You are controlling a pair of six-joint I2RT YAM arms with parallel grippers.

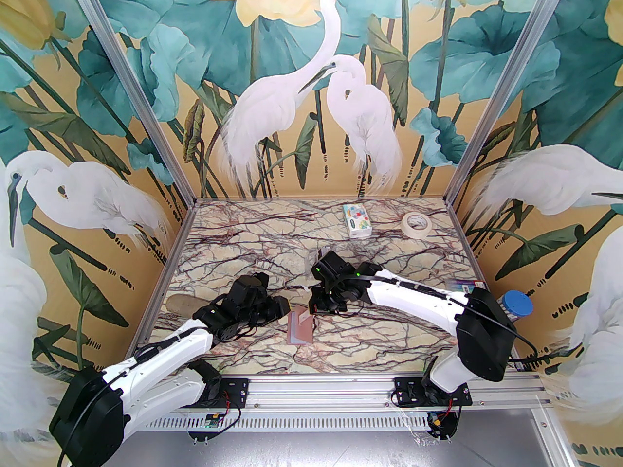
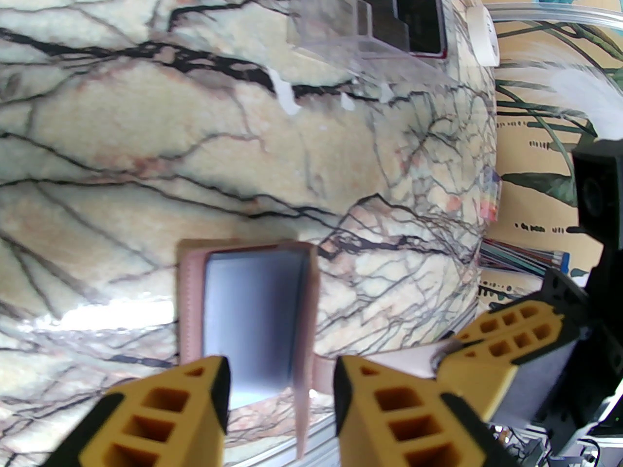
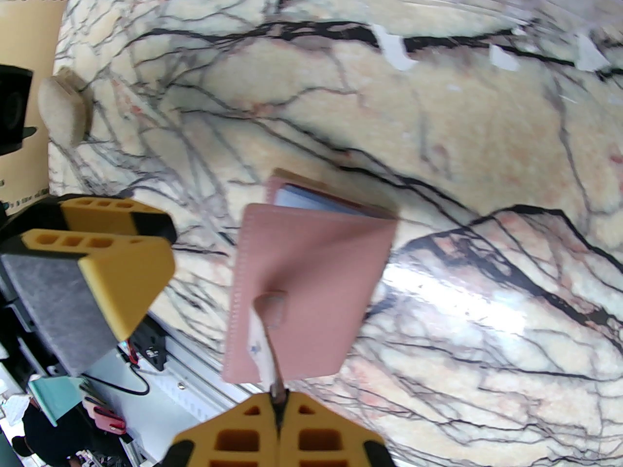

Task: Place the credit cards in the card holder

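Observation:
The dusty-pink card holder (image 1: 302,332) lies near the table's front middle, its cover lifted. My right gripper (image 3: 278,406) is shut on the holder's snap tab (image 3: 270,305) and holds the cover (image 3: 311,270) tilted up. Under the cover show pale blue layers (image 3: 311,196), either a card or a sleeve. In the left wrist view the holder (image 2: 187,299) stands open with a pale blue panel (image 2: 253,309) inside, right beyond my open left gripper (image 2: 280,406). A black card with a red edge (image 2: 418,12) stands in the clear stand (image 2: 336,27). The right gripper (image 2: 452,353) sits close at the right.
A colourful tissue pack (image 1: 357,221) and a tape roll (image 1: 416,224) lie at the back. A blue-lidded jar (image 1: 517,304) and colourful flat items (image 1: 462,287) sit at the right edge. A beige stone-like lump (image 1: 182,304) lies left. The metal rail (image 1: 316,387) runs along the front.

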